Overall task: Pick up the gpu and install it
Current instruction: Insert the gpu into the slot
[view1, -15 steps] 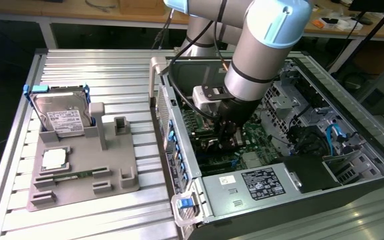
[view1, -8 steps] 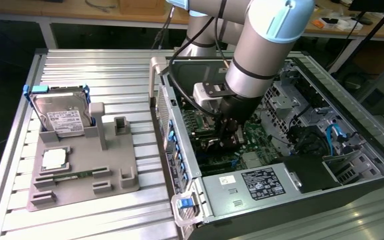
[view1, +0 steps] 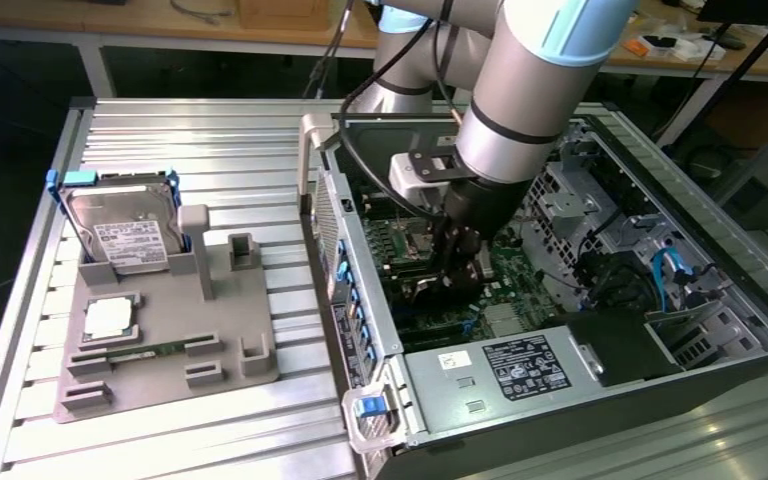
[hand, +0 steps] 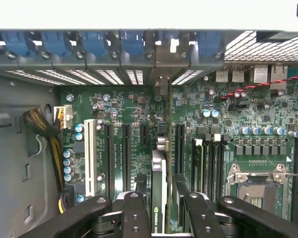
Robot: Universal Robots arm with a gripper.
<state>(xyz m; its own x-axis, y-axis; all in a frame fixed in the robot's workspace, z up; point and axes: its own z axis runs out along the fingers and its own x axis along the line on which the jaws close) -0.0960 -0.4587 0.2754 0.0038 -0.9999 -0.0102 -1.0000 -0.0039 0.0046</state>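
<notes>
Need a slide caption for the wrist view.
Black two-finger gripper is part open around the thin green GPU card standing edge-on in one of the green motherboard's black expansion slots.

Silver arm — blue caps, black gripper.

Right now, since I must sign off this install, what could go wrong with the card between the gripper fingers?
1. The thin green circuit card, edge-on between the parted black gripper fingers, stands in one of the green motherboard's black slots; slightly off line, it might jam instead of seating.
2. Its silver end bracket sits close to the blue retention clips and could catch there.
3. The arm reaches deep inside the open computer case, near cables.
</notes>
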